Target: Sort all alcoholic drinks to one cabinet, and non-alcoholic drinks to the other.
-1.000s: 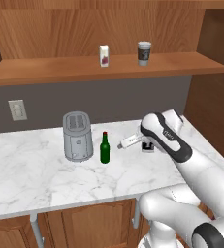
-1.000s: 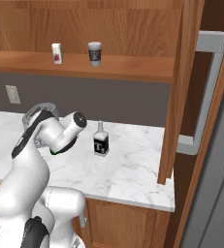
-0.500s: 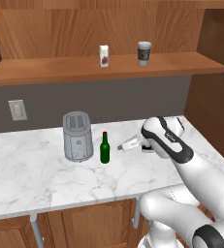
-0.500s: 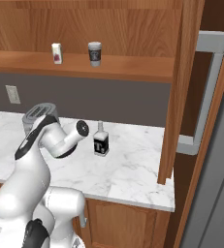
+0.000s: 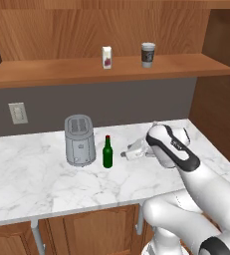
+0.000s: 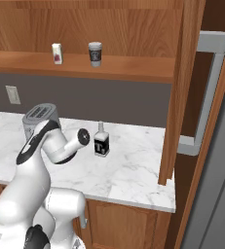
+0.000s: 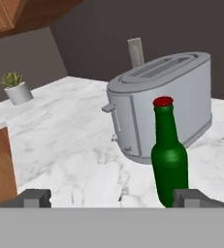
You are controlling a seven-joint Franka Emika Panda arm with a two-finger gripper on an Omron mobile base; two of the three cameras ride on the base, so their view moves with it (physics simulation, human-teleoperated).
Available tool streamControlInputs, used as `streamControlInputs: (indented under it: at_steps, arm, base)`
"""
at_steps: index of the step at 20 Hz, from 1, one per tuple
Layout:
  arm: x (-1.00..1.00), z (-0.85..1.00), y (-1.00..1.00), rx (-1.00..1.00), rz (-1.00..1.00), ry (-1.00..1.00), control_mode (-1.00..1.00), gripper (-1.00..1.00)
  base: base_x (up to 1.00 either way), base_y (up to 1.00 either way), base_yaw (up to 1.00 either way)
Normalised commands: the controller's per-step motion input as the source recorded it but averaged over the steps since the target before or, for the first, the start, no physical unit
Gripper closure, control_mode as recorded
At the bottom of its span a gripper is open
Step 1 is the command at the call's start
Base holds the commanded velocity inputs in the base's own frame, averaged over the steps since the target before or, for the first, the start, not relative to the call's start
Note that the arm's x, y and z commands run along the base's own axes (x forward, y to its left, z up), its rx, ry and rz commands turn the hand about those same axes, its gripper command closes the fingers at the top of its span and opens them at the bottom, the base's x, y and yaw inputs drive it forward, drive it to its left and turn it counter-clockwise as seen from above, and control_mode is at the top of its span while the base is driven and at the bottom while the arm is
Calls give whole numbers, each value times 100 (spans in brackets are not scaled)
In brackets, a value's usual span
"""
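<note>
The gripper [image 5: 128, 154] lies level above the marble counter [image 5: 32, 184], pointing sideways at the green bottle [image 5: 107, 152]. Its jaws stand spread wide and hold nothing — in the hand view the two dark fingertips [image 7: 35, 197] sit far apart at the lower edge, with the bottle rising just inside the right one, not touching either.

The green bottle, red-capped, stands upright on the counter just beside the grey toaster [image 5: 79, 140], between the toaster and the gripper. In the hand view the toaster stands behind the bottle, a wall outlet [image 7: 136, 52] above it, and a small potted plant [image 7: 16, 87] sits far off on the counter.

The clear squarish bottle [image 6: 101, 141] with a black label stands upright farther along the counter, near the arm's wrist in the right base view and well apart from the green bottle.

On the wooden shelf [image 5: 61, 72] above — the white carton [image 5: 106, 57] with a red-pink mark and the coffee cup [image 5: 148, 54] with white lid and dark sleeve, both upright and near each other, the carton above the green bottle.
</note>
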Motion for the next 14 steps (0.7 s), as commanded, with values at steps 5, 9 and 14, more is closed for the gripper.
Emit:
streamControlInputs:
  at_steps: [5,9,14]
  arm:
    - [0,0,0,3,8,-10,-100,-100]
    - [1,-1,1,2,9,-2,-100,-100]
    - [9,0,7,1,4,-2,-100,-100]
  base:
    - [0,0,0]
    - [0,0,0]
    - [0,0,0]
